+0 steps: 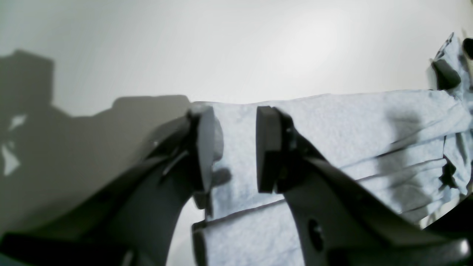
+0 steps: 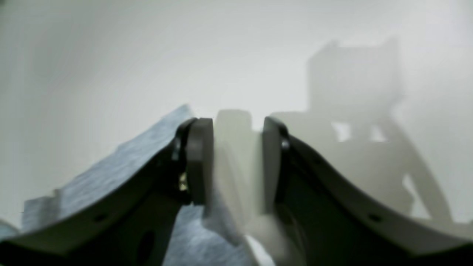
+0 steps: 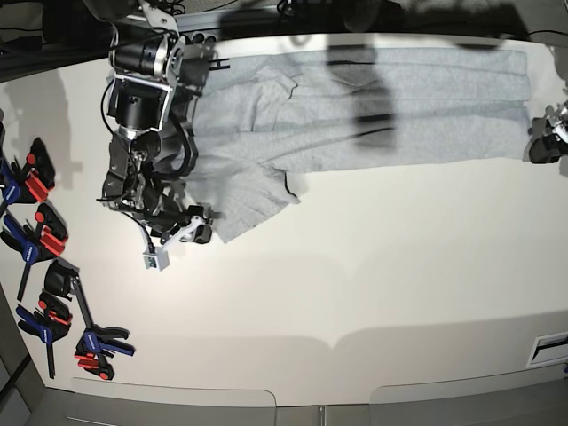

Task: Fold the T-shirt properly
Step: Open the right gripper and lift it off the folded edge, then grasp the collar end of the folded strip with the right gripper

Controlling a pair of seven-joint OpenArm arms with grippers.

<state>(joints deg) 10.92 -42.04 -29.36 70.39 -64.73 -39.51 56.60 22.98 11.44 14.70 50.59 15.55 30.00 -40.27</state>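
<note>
White table (image 3: 373, 266) carries the T-shirt (image 3: 373, 106), spread in long folds along its far edge. Both claws stand spread and empty: the right gripper (image 3: 197, 232) beside a sleeve, the left gripper (image 1: 234, 147) over the hem. Judged stage: grasping; next, the right gripper must close on fabric.

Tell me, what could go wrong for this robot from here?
The T-shirt lies in long folds with a sleeve sticking out, so any fold might come out crooked. The left gripper is open over the hem, and closing could pinch several layers. The right gripper is open beside a sleeve edge and might miss the cloth.
</note>
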